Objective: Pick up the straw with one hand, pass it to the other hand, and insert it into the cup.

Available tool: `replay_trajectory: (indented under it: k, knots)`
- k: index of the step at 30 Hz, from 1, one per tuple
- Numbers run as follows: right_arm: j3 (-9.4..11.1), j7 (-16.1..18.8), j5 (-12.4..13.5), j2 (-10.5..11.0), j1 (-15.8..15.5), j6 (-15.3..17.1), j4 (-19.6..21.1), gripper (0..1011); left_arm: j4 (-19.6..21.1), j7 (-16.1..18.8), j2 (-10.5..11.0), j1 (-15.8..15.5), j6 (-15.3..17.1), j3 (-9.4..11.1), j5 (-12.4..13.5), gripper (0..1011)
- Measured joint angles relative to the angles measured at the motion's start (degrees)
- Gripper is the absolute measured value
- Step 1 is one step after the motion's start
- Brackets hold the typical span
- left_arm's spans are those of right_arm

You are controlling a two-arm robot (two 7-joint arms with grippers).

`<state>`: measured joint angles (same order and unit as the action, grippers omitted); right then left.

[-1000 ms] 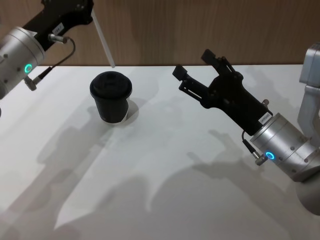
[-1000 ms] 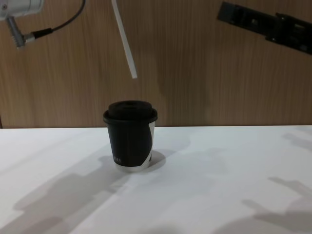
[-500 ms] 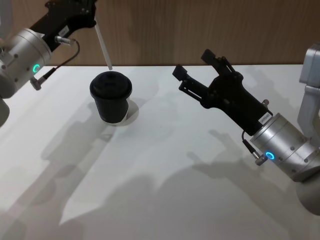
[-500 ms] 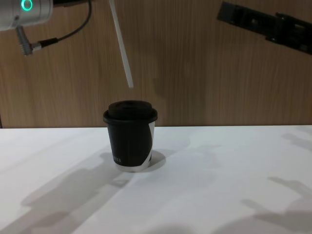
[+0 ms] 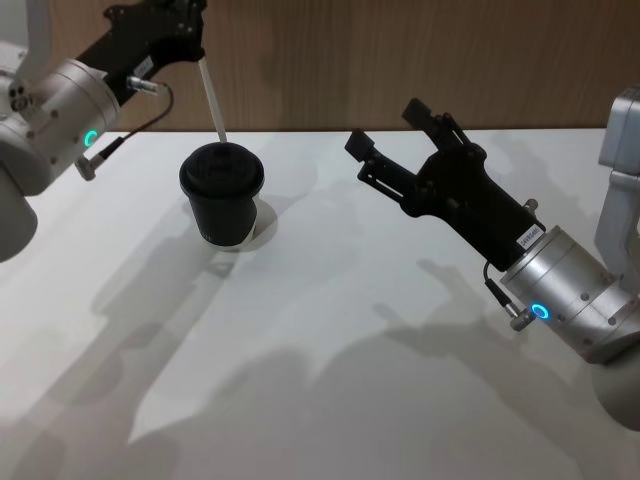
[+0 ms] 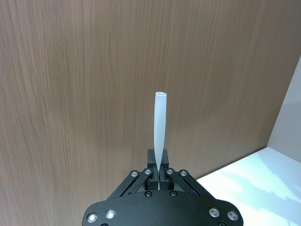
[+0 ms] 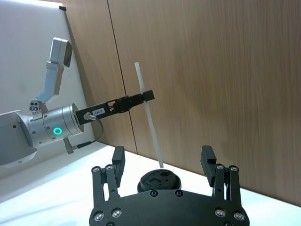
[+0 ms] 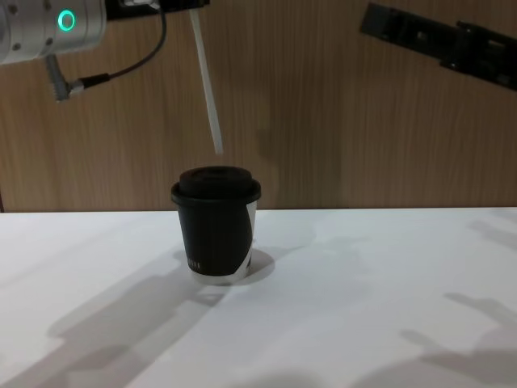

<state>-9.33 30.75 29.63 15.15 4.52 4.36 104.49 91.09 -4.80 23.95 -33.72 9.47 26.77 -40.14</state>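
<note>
The cup (image 5: 222,194) stands on the white tabletop (image 5: 330,350) with its lid on. Above it, the left pincer (image 5: 196,52) pinches the straw (image 5: 213,100), whose low tip hangs just over the lid, not touching. To the cup's right, well apart, the right pincer (image 5: 385,133) waits with its fingers spread, holding nothing. A wooden wall (image 8: 323,121) stands behind the cup.

The head view looks down from high up. The chest view looks across, low and close. Both share the cup (image 5: 222,194), at upper left in the head view.
</note>
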Motion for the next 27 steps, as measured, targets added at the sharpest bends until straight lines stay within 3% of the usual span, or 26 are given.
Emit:
replay_trajectory:
  k: [13, 27]
  knots:
    - [0.0, 0.0, 0.0, 0.0, -0.01, 0.0, 0.0, 1001, -1.73, 0.73, -0.96, -1.01, 0.36, 1.27, 3.11, 14]
    - [0.0, 0.0, 0.0, 0.0, 0.0, 0.0, 0.0, 1001, -3.31, 0.52, -1.69, -1.63, 1.06, 1.91, 4.81, 13]
